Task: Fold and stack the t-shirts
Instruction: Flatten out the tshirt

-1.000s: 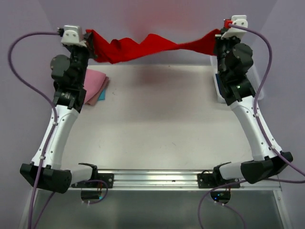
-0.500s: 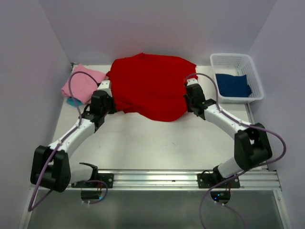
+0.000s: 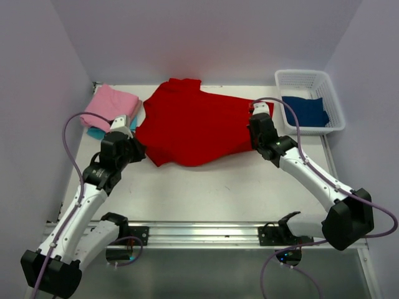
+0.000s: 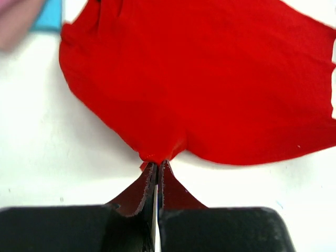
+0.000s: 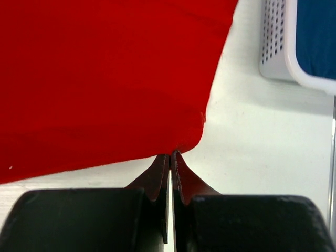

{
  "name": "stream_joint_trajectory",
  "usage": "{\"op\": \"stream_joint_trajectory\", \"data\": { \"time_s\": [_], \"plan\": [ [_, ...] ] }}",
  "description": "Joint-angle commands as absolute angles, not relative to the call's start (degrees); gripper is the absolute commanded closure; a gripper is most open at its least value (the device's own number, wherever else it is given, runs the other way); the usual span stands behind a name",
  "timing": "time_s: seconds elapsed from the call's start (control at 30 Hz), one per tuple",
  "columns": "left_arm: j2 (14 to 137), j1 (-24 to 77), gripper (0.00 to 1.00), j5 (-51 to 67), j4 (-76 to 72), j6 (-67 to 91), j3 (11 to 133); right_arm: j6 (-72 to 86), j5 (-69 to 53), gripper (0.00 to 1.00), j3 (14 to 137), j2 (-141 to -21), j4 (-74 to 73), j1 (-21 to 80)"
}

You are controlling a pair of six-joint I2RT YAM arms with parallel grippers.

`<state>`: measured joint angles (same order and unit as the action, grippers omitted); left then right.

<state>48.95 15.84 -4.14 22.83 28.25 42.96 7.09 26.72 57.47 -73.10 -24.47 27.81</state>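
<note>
T-shirt [image 3: 193, 124] — the red one — lies spread flat on the worktop [image 3: 218, 180]; left end effector [image 4: 157, 165] pinches its near left edge; right end effector [image 5: 171, 155] pinches its right corner.

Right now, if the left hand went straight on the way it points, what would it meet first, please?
The red t-shirt: the left hand is shut on its near edge, and the cloth lies spread straight ahead of it.
</note>
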Motion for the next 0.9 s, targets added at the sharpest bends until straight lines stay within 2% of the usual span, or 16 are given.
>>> {"op": "stream_joint_trajectory", "data": {
  "time_s": [0.0, 0.23, 0.6, 0.87],
  "plan": [
    [44.9, 16.2, 1.00, -0.3, 32.2, 33.4, 41.5, 9.8, 29.9, 1.00, 56.7, -72.3, -30.5, 28.0],
    [36.2, 16.2, 1.00, -0.4, 41.4, 36.7, 42.1, 14.0, 32.3, 1.00, 54.9, -70.7, -37.8, 28.1],
    [32.9, 16.2, 1.00, 2.5, 53.3, 39.6, 46.1, 17.3, 33.2, 1.00, 55.3, -67.6, -45.4, 28.4],
    [33.0, 16.2, 1.00, 1.4, 49.5, 40.4, 44.2, 17.7, 35.5, 1.00, 55.3, -68.5, -44.8, 28.3]
  ]
}}
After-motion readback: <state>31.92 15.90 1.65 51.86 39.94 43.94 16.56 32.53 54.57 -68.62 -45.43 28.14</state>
